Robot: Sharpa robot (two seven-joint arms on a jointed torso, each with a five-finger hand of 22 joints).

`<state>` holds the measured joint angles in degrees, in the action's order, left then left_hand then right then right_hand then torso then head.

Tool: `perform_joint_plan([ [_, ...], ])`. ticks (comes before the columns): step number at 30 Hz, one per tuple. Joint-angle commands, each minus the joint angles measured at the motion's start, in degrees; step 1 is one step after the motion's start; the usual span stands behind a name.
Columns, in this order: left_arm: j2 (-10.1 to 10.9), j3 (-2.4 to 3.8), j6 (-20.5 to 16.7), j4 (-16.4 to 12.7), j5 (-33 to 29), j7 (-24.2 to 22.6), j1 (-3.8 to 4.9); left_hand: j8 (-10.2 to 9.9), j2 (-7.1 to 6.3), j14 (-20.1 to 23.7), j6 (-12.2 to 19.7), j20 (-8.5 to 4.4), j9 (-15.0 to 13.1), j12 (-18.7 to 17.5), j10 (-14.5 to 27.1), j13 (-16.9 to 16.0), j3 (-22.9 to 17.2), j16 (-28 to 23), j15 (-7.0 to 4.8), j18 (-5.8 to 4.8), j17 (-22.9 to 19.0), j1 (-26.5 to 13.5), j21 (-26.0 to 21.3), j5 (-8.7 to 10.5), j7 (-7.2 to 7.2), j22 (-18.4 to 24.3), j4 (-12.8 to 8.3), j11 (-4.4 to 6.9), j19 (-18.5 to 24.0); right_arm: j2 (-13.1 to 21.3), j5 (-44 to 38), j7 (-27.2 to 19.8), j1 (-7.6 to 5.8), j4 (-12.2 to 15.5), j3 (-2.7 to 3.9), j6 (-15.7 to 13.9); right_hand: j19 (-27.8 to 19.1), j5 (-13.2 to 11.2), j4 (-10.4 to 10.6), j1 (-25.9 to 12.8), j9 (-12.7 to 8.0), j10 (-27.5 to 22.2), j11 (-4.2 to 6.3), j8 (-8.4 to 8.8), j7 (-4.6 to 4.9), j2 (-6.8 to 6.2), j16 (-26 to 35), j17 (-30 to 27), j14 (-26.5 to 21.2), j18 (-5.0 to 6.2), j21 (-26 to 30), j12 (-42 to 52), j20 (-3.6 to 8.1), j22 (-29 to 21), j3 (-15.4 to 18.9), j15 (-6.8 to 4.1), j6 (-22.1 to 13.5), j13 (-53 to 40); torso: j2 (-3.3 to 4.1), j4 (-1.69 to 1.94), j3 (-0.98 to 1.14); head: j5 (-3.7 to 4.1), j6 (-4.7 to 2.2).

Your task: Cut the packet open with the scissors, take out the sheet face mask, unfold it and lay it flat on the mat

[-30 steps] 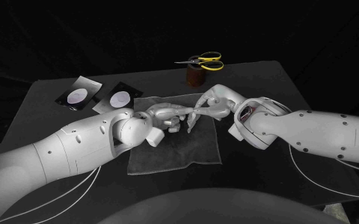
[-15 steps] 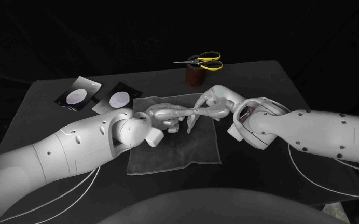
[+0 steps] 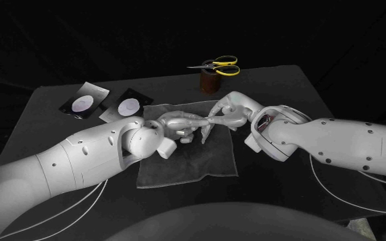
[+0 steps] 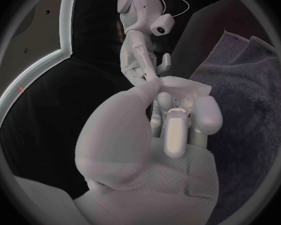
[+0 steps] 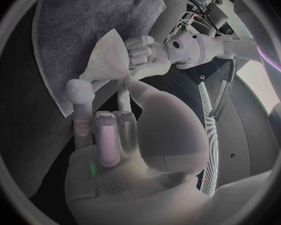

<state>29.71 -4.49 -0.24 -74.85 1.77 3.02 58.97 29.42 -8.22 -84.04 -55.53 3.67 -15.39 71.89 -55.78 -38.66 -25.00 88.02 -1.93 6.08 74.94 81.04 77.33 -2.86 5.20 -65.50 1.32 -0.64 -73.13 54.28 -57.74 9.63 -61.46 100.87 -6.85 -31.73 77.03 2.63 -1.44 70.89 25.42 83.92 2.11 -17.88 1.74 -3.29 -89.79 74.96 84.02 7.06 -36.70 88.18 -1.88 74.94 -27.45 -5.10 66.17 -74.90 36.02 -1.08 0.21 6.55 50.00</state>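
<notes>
Right now we hold the sheet face mask [image 5: 109, 55] between both hands, above the far half of the mat [image 3: 189, 165], near the middle of the table [image 3: 305, 85]. Our left hand [image 3: 178, 124] comes in from the table's left edge and closes its fingers on one side of the folded sheet. Our right hand [image 3: 227, 115] comes in from the right edge and pinches the other side between thumb and a finger.

The two hands sit just beside each other, so the mask is bunched into a small pale wad with a fold hanging down toward the mat. We cannot tell whether that fold touches the cloth.

The next move, we judge, turns on the line between the two grips. It runs roughly left to right, along the mat's far edge, so drawing the hands apart along it should open the sheet. Neither hand is nearer, since both share the sheet. The bare stretch of mat lies from the hands toward the table's near edge, and that is where we would lower it.

The scissors [image 3: 218, 65] lie across the top of their holder [image 3: 211, 83] at the far edge. The packets [image 3: 129, 106] lie toward the far left corner, close side by side.
</notes>
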Motion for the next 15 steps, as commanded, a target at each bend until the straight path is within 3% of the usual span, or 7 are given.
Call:
perform_joint_plan([
  [1,-0.84,0.12,1.58,-0.94,0.6,-2.18,0.06,0.68,1.16,-1.64,-1.1,-0.05,-0.35,0.9,-1.68,-1.71,-0.7,0.34,-0.54,-0.8,6.8,-0.32,0.59,0.07,-0.2,-0.72,0.14,0.21,-0.79,-0.32,0.44,-0.59,0.06,0.3,0.0,0.96,0.11,0.16,-0.7,0.16,1.82,5.75,0.33,-1.81,-0.06,0.63,-0.21,15.04,5.98,1.15,0.31,0.17,0.23,0.31,-0.95,-0.23,0.52,-14.09,0.0,0.0,-0.01,-0.04,0.0],
  [8,-0.92,0.12,-0.19,-0.88,0.81,-3.31,0.06,0.91,2.82,-2.71,-1.44,-0.38,-1.02,2.09,-5.26,-5.57,-2.6,0.76,-0.98,-0.87,8.69,-0.54,0.89,0.05,-0.36,-1.13,0.09,0.63,-1.1,-0.26,0.51,-0.8,0.09,0.57,0.0,1.06,0.11,0.16,-0.7,0.16,1.82,5.75,0.33,-1.81,-0.06,0.63,-0.21,15.04,5.98,1.15,0.31,0.17,0.23,0.31,-0.95,-0.23,0.52,-14.09,0.01,0.04,-0.01,0.03,0.0],
  [15,-0.87,0.12,-3.01,-0.79,1.6,-3.5,0.06,2.02,2.28,-3.17,-0.7,-0.6,-3.25,2.21,-7.07,-7.16,-6.36,0.92,-1.1,-1.07,9.39,-1.84,1.56,0.06,-0.28,-2.15,-0.65,0.7,-1.86,-0.12,0.53,-1.04,0.16,0.81,0.0,1.04,0.11,0.16,-0.7,0.16,1.82,5.75,0.33,-1.81,-0.06,0.63,-0.21,15.04,5.98,1.15,0.31,0.17,0.23,0.31,-0.95,-0.23,0.52,-14.09,-0.01,0.05,-0.03,0.0,0.0],
])
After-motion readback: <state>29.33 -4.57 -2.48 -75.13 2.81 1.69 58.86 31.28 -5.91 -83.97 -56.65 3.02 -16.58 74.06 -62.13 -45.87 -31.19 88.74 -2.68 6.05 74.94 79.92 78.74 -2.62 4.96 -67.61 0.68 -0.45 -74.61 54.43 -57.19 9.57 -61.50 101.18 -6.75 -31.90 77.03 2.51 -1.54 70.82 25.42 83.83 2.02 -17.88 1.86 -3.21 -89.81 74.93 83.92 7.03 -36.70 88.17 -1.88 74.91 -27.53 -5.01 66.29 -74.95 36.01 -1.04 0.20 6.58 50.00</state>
